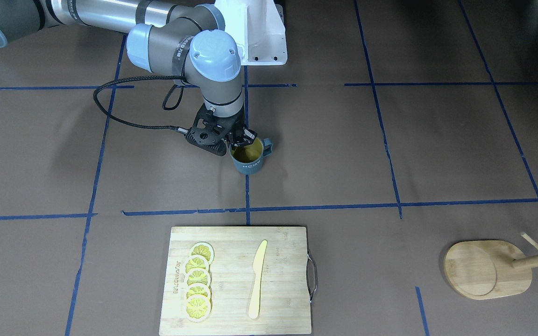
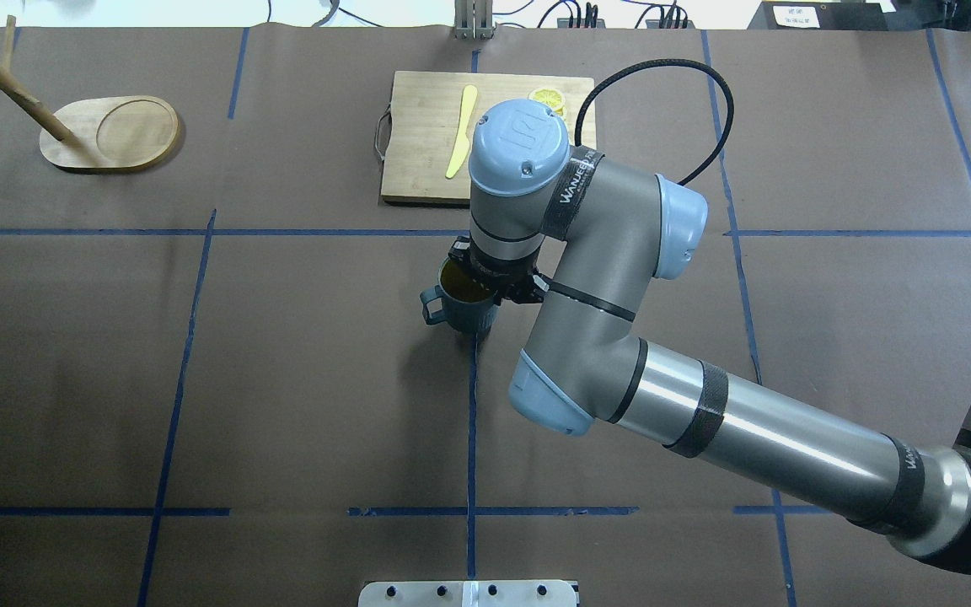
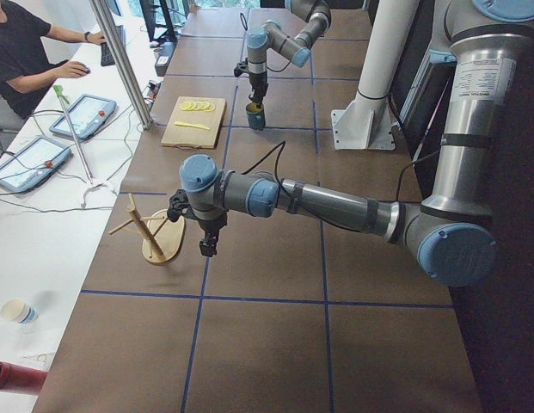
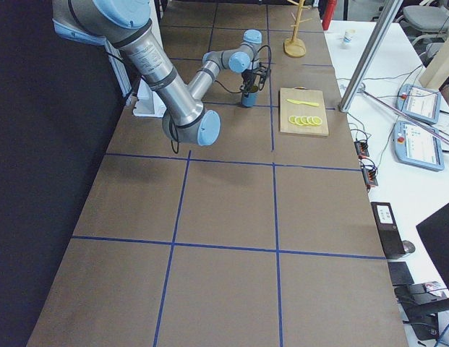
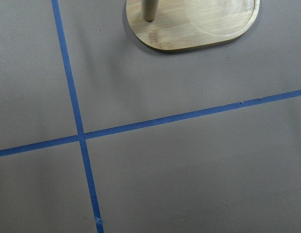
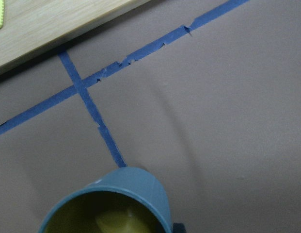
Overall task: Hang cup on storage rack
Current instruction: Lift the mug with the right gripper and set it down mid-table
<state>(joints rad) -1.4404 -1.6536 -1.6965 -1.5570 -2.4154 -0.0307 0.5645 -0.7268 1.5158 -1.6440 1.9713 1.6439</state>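
Note:
The cup (image 1: 249,157), dark grey-blue with a yellow inside and white "HOME" lettering, is upright at mid-table, handle toward the robot's left. It also shows in the overhead view (image 2: 460,303) and the right wrist view (image 6: 116,204). My right gripper (image 1: 243,139) is at its back rim, fingers closed across the rim wall. I cannot tell whether the cup rests on the table. The storage rack (image 1: 486,270) stands at the far left corner (image 2: 110,135). My left gripper (image 3: 206,248) hangs just beside the rack (image 3: 159,237); I cannot tell whether it is open or shut. The rack's base shows in the left wrist view (image 5: 189,29).
A bamboo cutting board (image 1: 241,280) lies beyond the cup, with a yellow knife (image 1: 257,280) and several lemon slices (image 1: 199,280) on it. Blue tape lines cross the brown table. A person sits at a side desk (image 3: 26,52).

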